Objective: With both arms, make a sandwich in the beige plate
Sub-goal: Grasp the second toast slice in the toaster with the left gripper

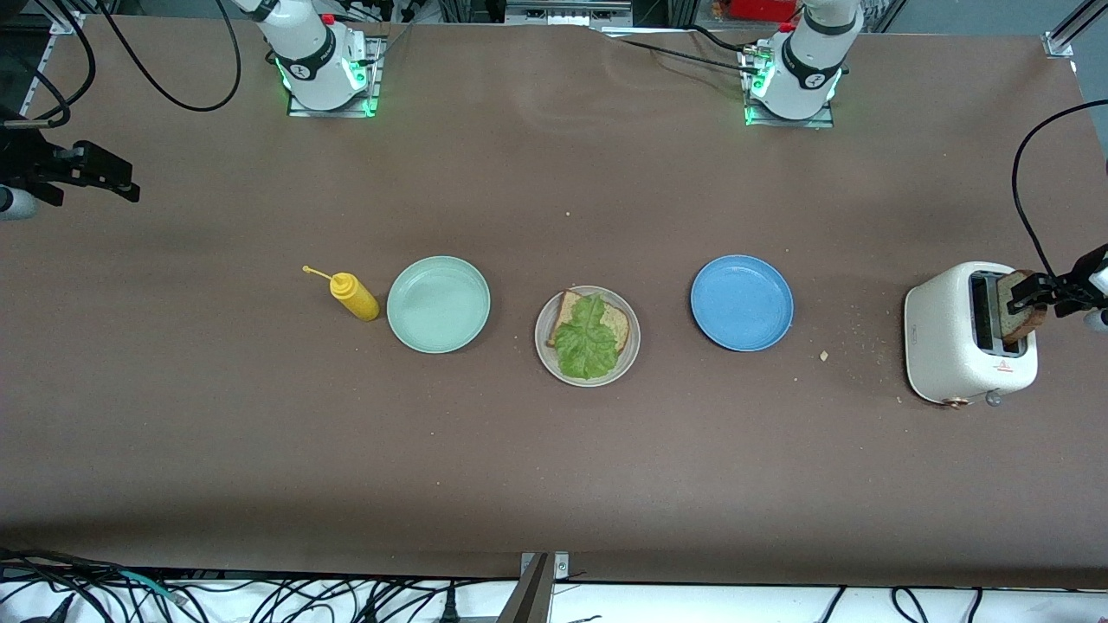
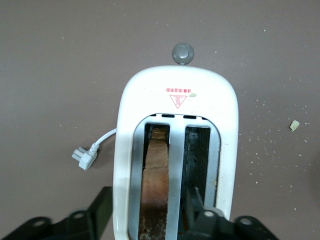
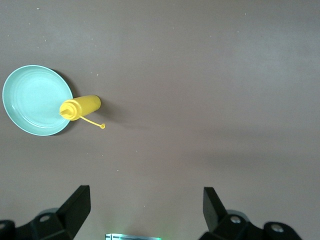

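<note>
Three plates (image 1: 438,304), two bread slices (image 1: 1021,305), one toaster (image 1: 952,333), one bottle (image 1: 355,297).

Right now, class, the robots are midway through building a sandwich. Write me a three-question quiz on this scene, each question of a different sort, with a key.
1. True or false: the lettuce lies on bread on the beige plate.
2. Which slice is the left end effector around? A. the slice in the toaster B. the slice on the blue plate C. none
3. Fill in: the mustard bottle lies beside the ____ plate.

Key: 1 true; 2 A; 3 mint-green.
</note>
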Available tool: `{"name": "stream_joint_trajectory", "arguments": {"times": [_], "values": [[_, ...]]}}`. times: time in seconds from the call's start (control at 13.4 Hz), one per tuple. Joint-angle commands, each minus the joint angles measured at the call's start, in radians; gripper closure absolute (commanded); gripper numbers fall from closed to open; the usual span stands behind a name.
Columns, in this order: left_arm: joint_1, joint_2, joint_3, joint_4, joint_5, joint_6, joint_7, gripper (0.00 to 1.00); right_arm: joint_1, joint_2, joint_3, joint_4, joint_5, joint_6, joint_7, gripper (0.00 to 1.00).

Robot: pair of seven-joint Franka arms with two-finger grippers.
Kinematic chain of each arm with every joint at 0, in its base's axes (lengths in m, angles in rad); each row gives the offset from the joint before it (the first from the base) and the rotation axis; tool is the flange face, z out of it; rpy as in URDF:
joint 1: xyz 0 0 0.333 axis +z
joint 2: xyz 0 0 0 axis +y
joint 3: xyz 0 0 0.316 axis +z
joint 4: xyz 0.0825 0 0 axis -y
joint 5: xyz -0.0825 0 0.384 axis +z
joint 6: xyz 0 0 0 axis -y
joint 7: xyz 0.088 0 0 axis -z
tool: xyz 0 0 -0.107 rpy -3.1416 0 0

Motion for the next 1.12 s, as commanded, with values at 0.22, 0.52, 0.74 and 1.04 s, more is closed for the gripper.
{"name": "stream_joint_trajectory", "arguments": {"times": [0.22,0.52,0.74,1.04], "values": [[0.011,-0.015,-0.01,0.023,-0.012,-0.021,0.023,1.0,0.004,0.041,-0.018,0.046,-0.001,-0.004,-0.01,0.0],[0.007,-0.032,-0.018,0.109,-0.013,-0.102,0.072,1.0,0.007,0.046,-0.018,0.048,0.005,-0.004,-0.012,0.0],[-0.025,-0.031,-0.018,0.242,-0.016,-0.267,0.071,1.0,0.004,0.046,-0.017,0.048,0.005,-0.006,-0.012,0.0],[-0.099,-0.024,-0.019,0.37,-0.027,-0.456,0.071,1.0,0.01,0.048,-0.014,0.053,0.005,-0.006,-0.012,0.0]]}}
